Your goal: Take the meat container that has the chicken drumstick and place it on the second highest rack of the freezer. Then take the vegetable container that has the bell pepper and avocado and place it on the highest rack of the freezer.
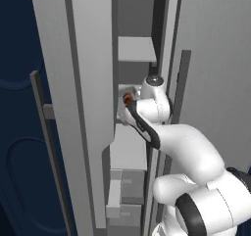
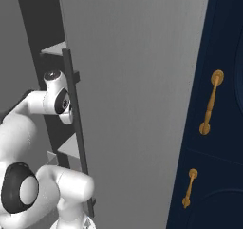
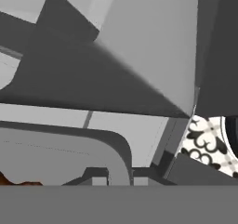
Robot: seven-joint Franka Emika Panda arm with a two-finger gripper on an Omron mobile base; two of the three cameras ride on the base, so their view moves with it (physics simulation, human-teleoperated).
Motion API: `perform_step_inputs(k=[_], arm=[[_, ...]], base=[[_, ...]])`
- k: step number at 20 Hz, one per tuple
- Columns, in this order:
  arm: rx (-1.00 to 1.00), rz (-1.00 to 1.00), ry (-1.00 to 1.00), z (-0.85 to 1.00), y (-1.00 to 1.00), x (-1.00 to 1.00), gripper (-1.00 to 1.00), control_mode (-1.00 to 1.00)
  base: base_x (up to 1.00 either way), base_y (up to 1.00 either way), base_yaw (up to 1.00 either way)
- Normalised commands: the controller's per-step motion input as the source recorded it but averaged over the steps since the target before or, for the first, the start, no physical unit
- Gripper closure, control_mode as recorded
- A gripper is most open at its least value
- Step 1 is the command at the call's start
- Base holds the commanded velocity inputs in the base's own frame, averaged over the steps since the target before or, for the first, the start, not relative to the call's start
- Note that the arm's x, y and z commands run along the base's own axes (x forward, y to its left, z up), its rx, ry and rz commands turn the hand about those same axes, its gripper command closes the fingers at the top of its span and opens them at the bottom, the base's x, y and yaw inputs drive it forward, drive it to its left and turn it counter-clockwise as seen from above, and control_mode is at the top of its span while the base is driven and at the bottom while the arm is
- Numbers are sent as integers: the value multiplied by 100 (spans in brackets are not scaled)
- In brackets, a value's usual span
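My arm reaches into the open freezer (image 1: pixel 128 147) at the level of the second highest rack (image 1: pixel 128 89), one slab below the highest rack (image 1: pixel 136 49). In the hand view my gripper (image 3: pixel 120 175) is shut on the rounded grey rim of the meat container (image 3: pixel 114 141). The reddish-brown chicken drumstick (image 3: pixel 14 181) lies inside it and also shows as a red spot, the drumstick (image 1: pixel 127 99), beside my hand. Whether the container rests on the slab I cannot tell. The vegetable container with the bell pepper and avocado is out of view.
The freezer's open door (image 1: pixel 73 107) stands close on the left. A second grey door (image 2: pixel 137 104) with a long bar handle (image 2: pixel 76 128) hems the arm in on the right. Grey drawers (image 1: pixel 125 193) sit below. Navy cabinets with gold handles (image 2: pixel 211 102) are further right.
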Motion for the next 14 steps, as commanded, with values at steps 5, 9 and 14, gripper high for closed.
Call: perform_step_inputs(k=[5,9,14], arm=[[0,0,11,-30,4,29,100,-100],[0,0,7,0,0,43,100,-100],[0,0,0,0,0,72,100,-100]], base=[[0,0,0],[0,0,0],[0,0,0]])
